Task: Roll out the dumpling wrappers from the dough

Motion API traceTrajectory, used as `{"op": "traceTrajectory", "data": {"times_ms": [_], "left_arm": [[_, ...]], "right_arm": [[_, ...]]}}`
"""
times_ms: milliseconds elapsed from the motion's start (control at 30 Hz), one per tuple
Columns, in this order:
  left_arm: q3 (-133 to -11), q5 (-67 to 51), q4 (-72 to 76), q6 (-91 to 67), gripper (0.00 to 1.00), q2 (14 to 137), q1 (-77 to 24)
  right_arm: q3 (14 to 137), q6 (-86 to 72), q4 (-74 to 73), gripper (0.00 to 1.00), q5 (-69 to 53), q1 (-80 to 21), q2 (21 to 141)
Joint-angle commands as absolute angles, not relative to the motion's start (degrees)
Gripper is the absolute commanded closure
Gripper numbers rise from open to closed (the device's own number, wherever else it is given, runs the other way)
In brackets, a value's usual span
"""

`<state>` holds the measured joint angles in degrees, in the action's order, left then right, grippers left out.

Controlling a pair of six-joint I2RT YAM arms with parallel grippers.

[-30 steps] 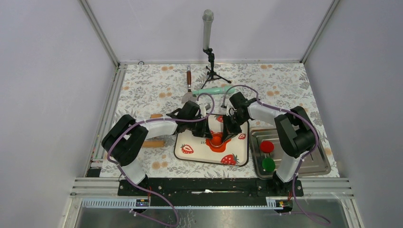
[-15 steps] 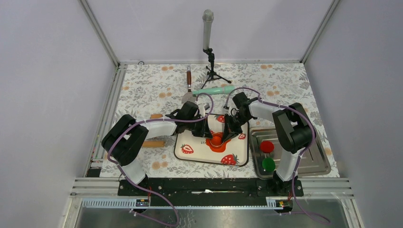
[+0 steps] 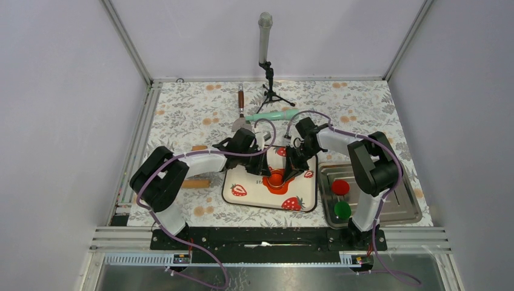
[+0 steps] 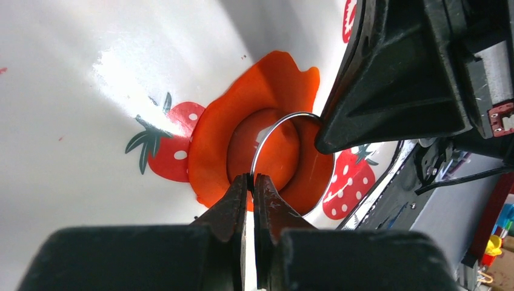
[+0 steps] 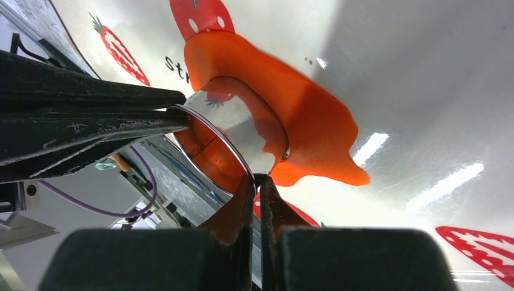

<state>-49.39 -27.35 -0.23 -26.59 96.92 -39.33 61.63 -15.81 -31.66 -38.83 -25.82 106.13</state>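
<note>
Flat orange-red clay dough sheet point(image 4: 212, 151) lies mid white strawberry-printed tray point(image 3: 257, 195). Thin metal ring cutter point(image 5: 233, 124) stands sunk in it. Left gripper point(image 4: 250, 177) pinches one side of rim, right gripper point(image 5: 257, 179) opposite side, both pressed tight on metal. Risk: uneven lift tilts ring, tears cut edge or drags sticky sheet along; thin rim may slip from pinch. Wrist views show pinch and cut line; top view shows arms meeting at ring and dough, plus crimson disc point(image 3: 340, 187) and green disc point(image 3: 342, 210) in steel pan point(image 3: 400, 209).
</note>
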Motion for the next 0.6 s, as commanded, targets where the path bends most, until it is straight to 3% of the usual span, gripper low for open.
{"op": "traceTrajectory", "data": {"times_ms": [0,567], "left_arm": [[-53.8,-27.7,-6.7,-20.8,1.0,98.1,-39.5],[-57.5,-29.3,-12.7,-20.1,1.0,96.6,-39.0]], "right_arm": [[62.9,-9.8,-32.1,1.0,-32.2,-27.4,106.5],[65.2,-7.6,-35.1,1.0,-35.7,-27.4,105.4]]}}
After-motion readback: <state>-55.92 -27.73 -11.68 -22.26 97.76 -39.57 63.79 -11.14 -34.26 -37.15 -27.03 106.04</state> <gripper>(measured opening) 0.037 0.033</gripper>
